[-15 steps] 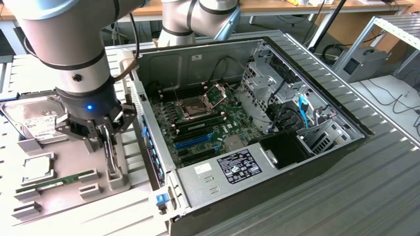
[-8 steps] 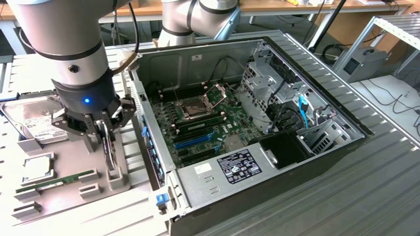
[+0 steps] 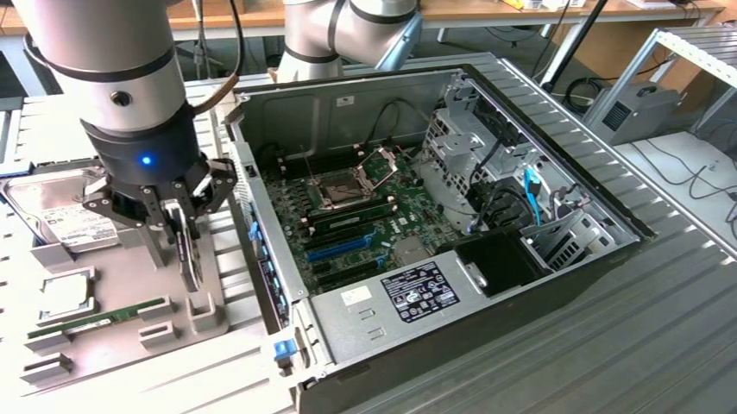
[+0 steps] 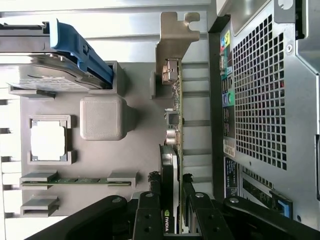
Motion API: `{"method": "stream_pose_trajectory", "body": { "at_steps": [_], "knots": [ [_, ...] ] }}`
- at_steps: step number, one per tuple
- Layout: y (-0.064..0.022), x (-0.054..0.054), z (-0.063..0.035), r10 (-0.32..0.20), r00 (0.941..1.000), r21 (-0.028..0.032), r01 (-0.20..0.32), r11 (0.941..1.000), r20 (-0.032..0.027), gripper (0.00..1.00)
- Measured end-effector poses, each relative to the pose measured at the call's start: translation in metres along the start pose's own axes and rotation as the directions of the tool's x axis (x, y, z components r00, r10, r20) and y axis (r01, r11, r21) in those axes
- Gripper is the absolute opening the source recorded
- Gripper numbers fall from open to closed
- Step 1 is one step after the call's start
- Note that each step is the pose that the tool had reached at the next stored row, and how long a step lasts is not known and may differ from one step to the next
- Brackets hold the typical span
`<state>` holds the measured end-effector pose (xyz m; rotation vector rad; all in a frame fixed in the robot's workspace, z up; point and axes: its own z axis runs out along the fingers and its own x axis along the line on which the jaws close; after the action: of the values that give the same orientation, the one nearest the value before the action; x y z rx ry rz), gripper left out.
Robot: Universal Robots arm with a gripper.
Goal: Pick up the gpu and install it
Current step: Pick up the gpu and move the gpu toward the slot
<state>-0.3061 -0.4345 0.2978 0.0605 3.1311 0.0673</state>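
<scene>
GPU (image 3: pixel 188 252) (image 4: pixel 176 115) stands on edge just outside the open computer case (image 3: pixel 461 216), beside the case's perforated back panel (image 4: pixel 260 100). I have my gripper (image 3: pixel 185 228) (image 4: pixel 174 212) clamped on it, one finger against each flat face. The card's grey bracket (image 4: pixel 175 40) is at the end away from the gripper. Under the card, on the side away from the case, lies the grey parts tray (image 3: pixel 116 354), which holds a hard drive (image 3: pixel 52 216), a CPU (image 3: pixel 64 297) and a RAM stick (image 3: pixel 98 321). I can't tell whether the card's lower edge touches the tray or hangs clear of it.
</scene>
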Motion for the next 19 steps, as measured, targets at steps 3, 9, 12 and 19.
{"method": "stream_pose_trajectory", "body": {
  "at_steps": [3, 9, 12, 19],
  "knots": [
    [0.0005, 0.0, -0.0113, 0.0, 1.0, 0.0, 0.0, 1.0, 0.0, 0.27],
    [0.0021, 0.0, -0.0478, 0.0, 1.0, 0.0, 0.0, 1.0, 0.0, 0.27],
    [0.0027, 0.0, -0.0616, 0.0, 1.0, 0.0, 0.0, 1.0, 0.0, 0.27],
    [0.0038, -0.001, -0.0887, 0.0, 1.0, 0.0, 0.0, 1.0, 0.0, 0.27]
  ]
}}
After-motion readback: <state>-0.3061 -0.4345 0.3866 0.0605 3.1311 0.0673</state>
